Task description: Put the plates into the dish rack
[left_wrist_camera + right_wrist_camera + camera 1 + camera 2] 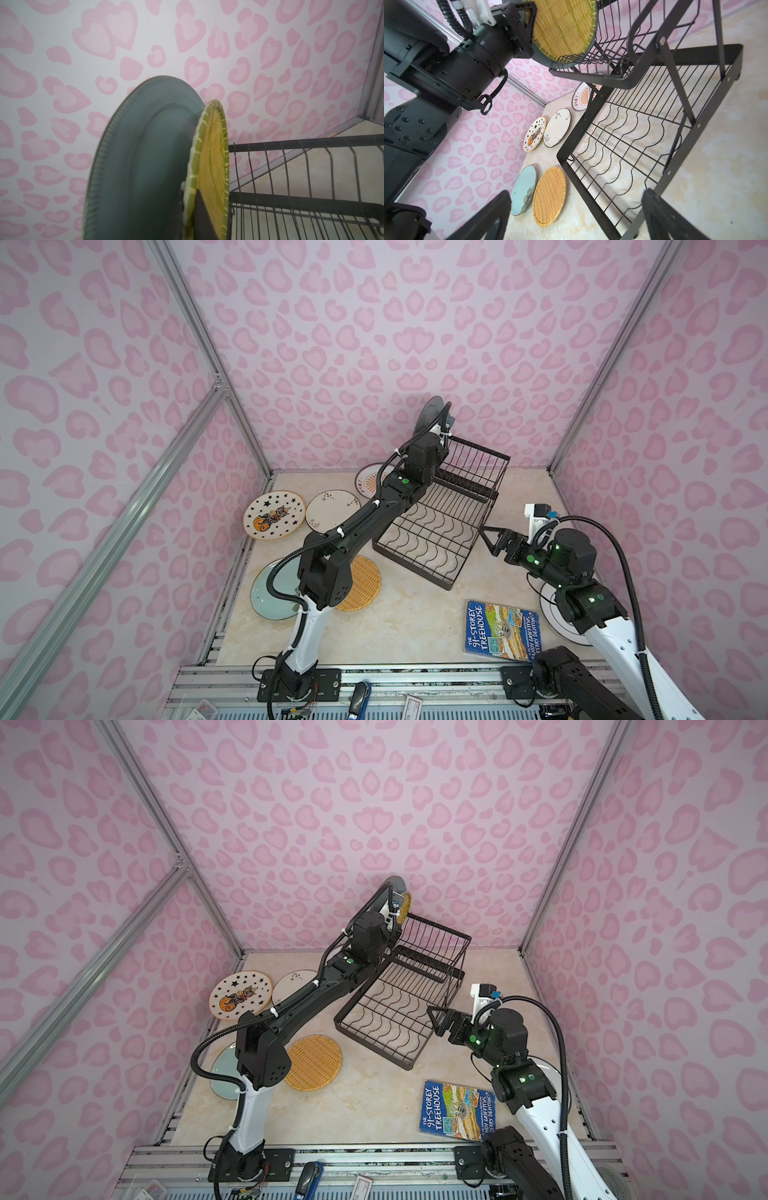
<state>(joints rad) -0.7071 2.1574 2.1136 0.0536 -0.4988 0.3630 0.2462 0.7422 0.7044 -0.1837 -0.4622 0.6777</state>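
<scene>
Pink walls (374, 323): left gripper (188, 207) pinches yellow plate (212, 162) rim above rack (411, 562); right gripper (488, 535) spread beside rack. Likely stiff, rough, not breakable; hold by rim.

Dish rack (372, 1044): I have it mid-table, set askew, raised basket (291, 144) behind, flat tray (409, 568) in front
Basket, left end: big plate (141, 155) upright at the very end, upright woven plate (212, 166) just beside it on its right
Left gripper (190, 191): my jaws pinch the upright woven plate's rim
Left of rack, back: sunburst plate (368, 483) nearest, then sprig plate (332, 510), then star plate (274, 514), all flat on the table (415, 626)
Left of rack, front: flat woven plate (313, 1063), floral plate (270, 593) just beside it on its left, partly under my left arm
Right gripper (490, 537): just off the tray's right edge, jaws wide apart
Front right: book (500, 630) before the rack, ring plate (548, 610) on its right under my right arm
</scene>
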